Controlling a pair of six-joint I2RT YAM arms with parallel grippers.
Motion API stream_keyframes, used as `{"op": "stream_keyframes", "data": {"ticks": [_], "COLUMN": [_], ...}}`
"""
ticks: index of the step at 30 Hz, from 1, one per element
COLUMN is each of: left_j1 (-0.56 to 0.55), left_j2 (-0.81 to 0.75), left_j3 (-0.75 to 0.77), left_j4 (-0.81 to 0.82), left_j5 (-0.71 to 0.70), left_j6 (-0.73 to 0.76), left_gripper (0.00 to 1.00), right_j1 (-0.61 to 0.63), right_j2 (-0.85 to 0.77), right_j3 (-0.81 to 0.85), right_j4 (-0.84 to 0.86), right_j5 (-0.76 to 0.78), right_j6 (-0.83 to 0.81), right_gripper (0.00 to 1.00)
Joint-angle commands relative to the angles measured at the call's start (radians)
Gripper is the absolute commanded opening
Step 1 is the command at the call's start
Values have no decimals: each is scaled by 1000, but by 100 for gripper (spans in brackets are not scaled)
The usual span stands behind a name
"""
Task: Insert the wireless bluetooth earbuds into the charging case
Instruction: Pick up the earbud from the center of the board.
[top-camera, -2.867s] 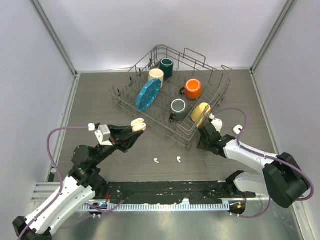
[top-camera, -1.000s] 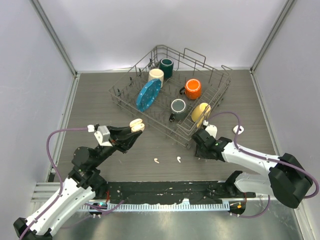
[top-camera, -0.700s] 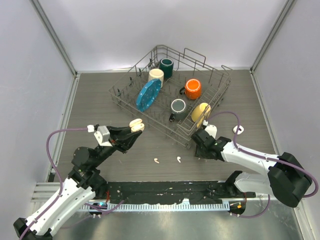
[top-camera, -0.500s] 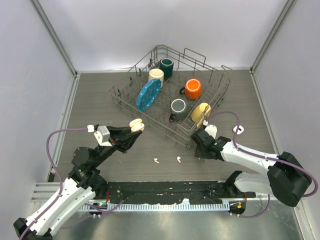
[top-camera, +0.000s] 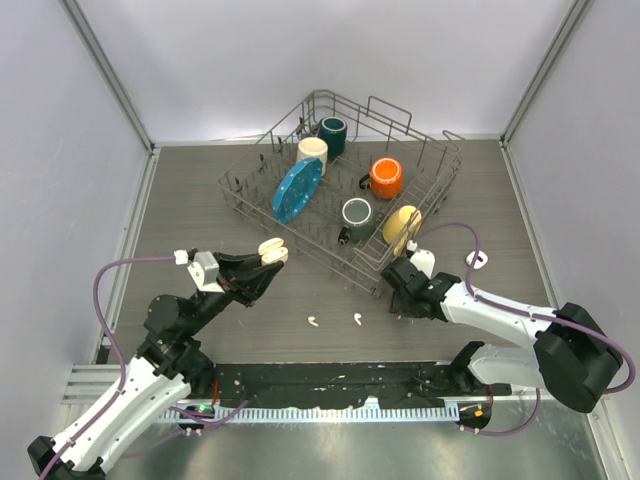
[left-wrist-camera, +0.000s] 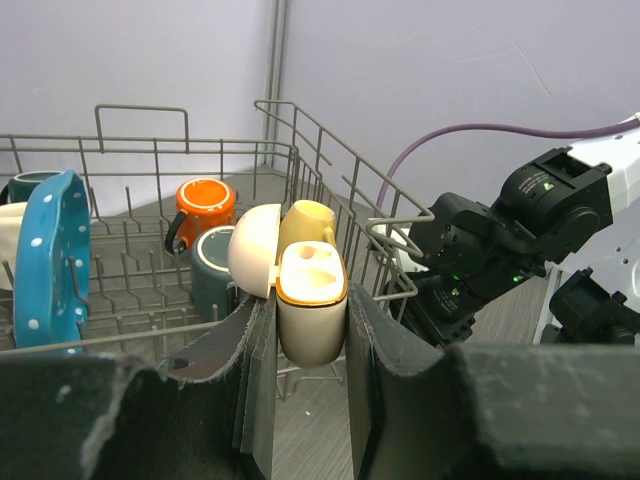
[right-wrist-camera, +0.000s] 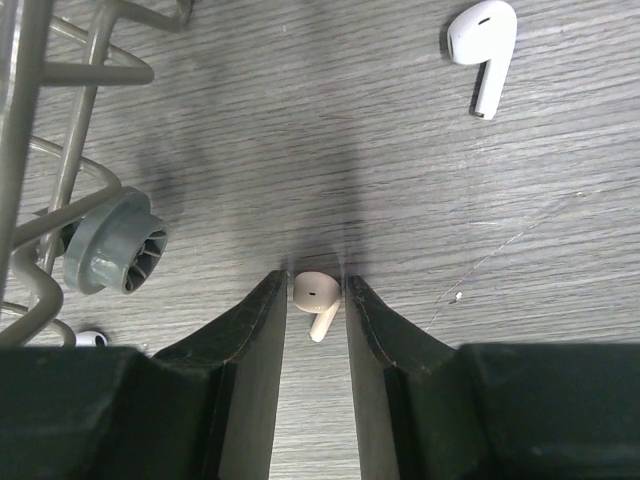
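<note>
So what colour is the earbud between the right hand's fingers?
Cream-beige earbud; right wrist view shows it best.

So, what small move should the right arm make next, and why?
Probably close the right tool: it looks still part open around the cream-beige earbud lying on the table, and the left tool holds the open charging case upright.

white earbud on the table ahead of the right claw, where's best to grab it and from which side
Probably the rounded head, from straight above, squeezing across its width. The white earbud lies flat on the table with its thin stem low against the wood, which makes the stem a poor pinch. The right claw is busy, part open around the cream earbud.
</note>
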Motion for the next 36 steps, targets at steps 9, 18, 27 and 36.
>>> {"op": "stream_keyframes", "data": {"ticks": [9,18,27,36], "left_j1": [-3,-3,-3,-3], "left_j2": [-11,-14,-11,22], "left_j3": [-4,-7,-7,2], "left_j4": [32,29,35,42], "left_j5": [-17,-21,-23,-49], "left_j6": [-7,-7,-7,-11], "left_gripper": [0,0,0,0], "right_j1": [5,5,9,14], "right_j2": [21,22,-137,-415], "right_j3": [-5,-2,26,148], "right_j4": [-45,-38,-37,-191], "right_j5": [53,42,44,26], "right_j6": [76,59,-12,-130], "right_gripper": [35,25,16,6]}}
